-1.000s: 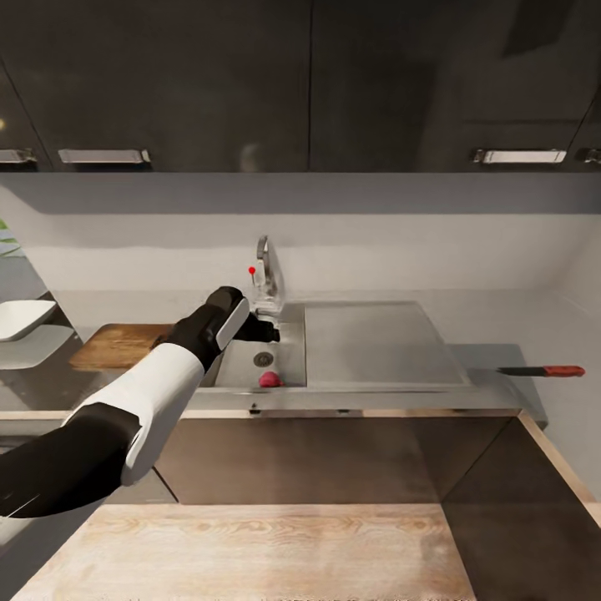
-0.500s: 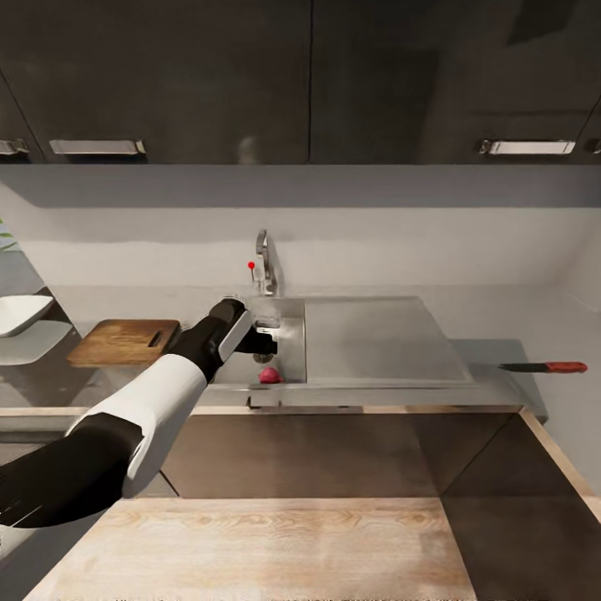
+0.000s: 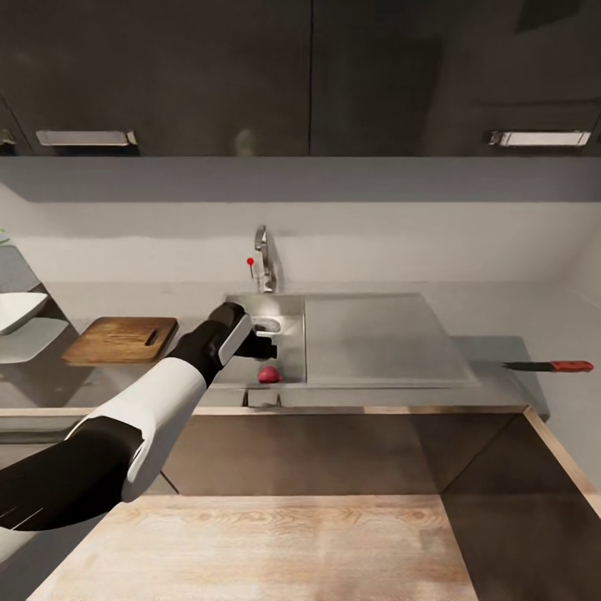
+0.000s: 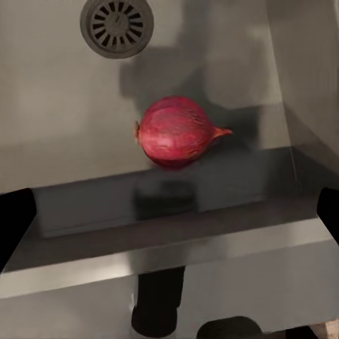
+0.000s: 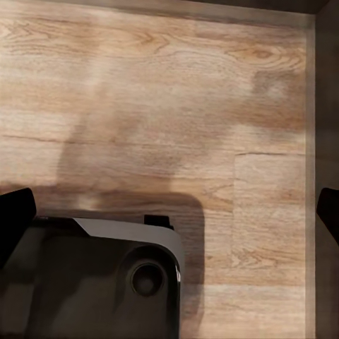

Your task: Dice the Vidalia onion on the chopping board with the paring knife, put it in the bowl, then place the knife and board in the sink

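Observation:
The pinkish-red Vidalia onion [image 3: 268, 374] lies on the floor of the steel sink [image 3: 288, 321] near its front wall, pointed tip sideways. In the left wrist view the onion [image 4: 176, 132] lies ahead, beyond the span of the fingertips [image 4: 14, 219], below the round drain [image 4: 116, 25]. My left gripper [image 3: 267, 343] hangs open over the basin well above the onion, touching nothing. The chopping board [image 3: 121, 340] lies on the countertop [image 3: 501, 346] left of the sink, and the white bowl [image 3: 17, 309] stands at the far left edge. The paring knife [image 3: 551, 366] lies far right. My right gripper [image 5: 169, 212] is open over the wood floor.
A chrome tap [image 3: 264, 260] with a red-knobbed lever rises behind the basin. The flat drainboard [image 3: 376, 338] spreads to the right of it. Dark wall cabinets [image 3: 309, 75] hang overhead. The robot's dark base [image 5: 85, 282] shows under the right gripper.
My left gripper has sunk lower into the basin and closer to the onion. The head camera has shifted, so the whole scene sits slightly differently in the picture.

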Robot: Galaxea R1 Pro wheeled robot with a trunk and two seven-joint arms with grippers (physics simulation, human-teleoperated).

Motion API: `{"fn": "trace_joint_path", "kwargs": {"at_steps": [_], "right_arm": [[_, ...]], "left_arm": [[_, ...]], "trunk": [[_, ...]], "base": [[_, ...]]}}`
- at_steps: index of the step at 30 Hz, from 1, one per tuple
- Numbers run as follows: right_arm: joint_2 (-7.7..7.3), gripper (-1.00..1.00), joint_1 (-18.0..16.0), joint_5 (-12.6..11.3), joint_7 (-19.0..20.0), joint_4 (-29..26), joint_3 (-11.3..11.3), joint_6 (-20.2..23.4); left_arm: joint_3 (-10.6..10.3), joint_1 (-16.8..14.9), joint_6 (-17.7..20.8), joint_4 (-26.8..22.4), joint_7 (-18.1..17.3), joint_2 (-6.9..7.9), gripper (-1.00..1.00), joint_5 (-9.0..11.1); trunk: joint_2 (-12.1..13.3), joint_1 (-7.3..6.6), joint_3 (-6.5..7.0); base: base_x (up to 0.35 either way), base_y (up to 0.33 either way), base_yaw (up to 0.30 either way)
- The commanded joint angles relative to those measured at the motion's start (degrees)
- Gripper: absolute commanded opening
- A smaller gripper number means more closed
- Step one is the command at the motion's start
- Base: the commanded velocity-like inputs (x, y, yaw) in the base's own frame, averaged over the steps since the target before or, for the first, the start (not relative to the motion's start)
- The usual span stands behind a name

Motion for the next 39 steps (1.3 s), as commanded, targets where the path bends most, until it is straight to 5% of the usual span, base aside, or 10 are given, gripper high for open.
{"fn": "trace_joint_path", "kwargs": {"at_steps": [1, 39], "right_arm": [[-0.03, 1.00, -0.04, -0.51, -0.22, -0.01, 0.50, -0.16], [-0.03, 1.00, -0.04, -0.51, -0.22, -0.01, 0.53, -0.09]], "left_arm": [[-0.32, -0.05, 0.16, -0.04, 0.50, 0.01, 1.00, 0.61], [-0.71, 0.03, 0.16, 2.15, 0.47, -0.18, 1.00, 0.61]], "trunk": [[-0.12, 0.03, -0.19], [-0.12, 0.03, -3.40]], "base": [[0.020, 0.000, 0.000], [0.113, -0.018, 0.000]]}}
